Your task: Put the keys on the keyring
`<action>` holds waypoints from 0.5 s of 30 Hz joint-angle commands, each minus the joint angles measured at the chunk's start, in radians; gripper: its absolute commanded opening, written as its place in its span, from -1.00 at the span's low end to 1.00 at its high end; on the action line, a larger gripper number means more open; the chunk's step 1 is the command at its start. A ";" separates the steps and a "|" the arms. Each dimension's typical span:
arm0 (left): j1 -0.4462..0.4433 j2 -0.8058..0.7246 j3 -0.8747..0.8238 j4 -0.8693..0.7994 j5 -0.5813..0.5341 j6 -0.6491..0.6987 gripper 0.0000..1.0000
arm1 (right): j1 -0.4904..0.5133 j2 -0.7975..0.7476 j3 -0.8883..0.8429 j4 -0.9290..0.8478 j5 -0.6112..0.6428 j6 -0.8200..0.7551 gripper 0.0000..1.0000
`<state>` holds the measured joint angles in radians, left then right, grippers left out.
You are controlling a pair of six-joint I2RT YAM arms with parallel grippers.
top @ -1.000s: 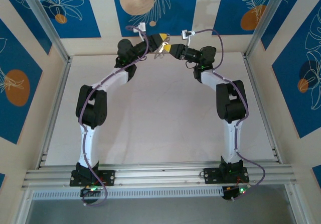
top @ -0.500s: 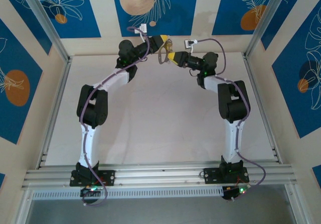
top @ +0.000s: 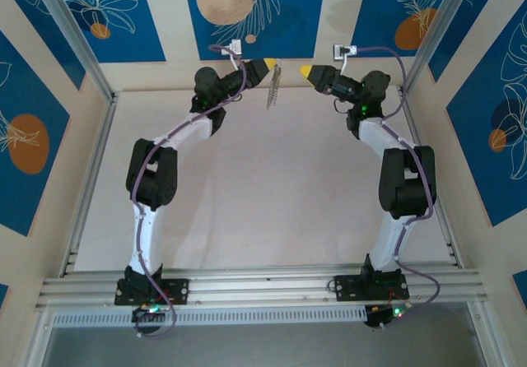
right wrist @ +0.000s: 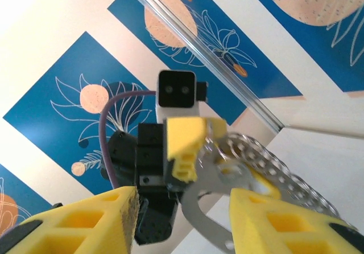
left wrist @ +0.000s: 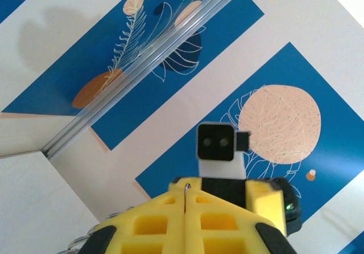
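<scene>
At the back of the table, my left gripper (top: 268,64) is shut on the keyring, and the keys (top: 272,92) dangle below it as a short silvery string. A thin wire of the keyring (left wrist: 187,192) shows pinched between the closed yellow fingers (left wrist: 227,220) in the left wrist view. My right gripper (top: 305,72) hangs open a short way to the right, apart from the bunch, nothing between its fingers. Its wrist view looks across the gap at the left gripper (right wrist: 185,140), the grey keyring loop (right wrist: 196,211) and the row of perforated keys (right wrist: 273,166).
Both arms reach high toward the back wall (top: 247,13) with its blue leaf panels. The white tabletop (top: 263,194) lies below them. Aluminium frame posts (top: 82,54) stand at the back corners, and a rail (top: 263,285) runs along the near edge.
My right gripper opened, let go of the bunch and drew back to the right. The keys and keyring now hang from the left gripper alone, which has stayed put.
</scene>
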<state>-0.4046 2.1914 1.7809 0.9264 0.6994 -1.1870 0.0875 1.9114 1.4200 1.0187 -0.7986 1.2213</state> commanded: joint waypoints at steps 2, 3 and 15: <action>-0.014 -0.027 -0.021 0.074 0.015 0.034 -1.00 | 0.036 -0.009 0.093 -0.193 0.070 -0.103 -0.04; -0.014 -0.027 -0.023 0.075 0.015 0.033 -1.00 | 0.042 -0.005 0.106 -0.214 0.076 -0.112 -0.04; -0.026 -0.028 -0.020 0.086 0.017 0.030 -1.00 | 0.070 0.047 0.152 -0.305 0.119 -0.143 -0.05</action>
<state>-0.4213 2.1914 1.7546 0.9443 0.7025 -1.1759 0.1509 1.9388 1.5391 0.7383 -0.7055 1.1015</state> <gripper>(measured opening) 0.047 0.477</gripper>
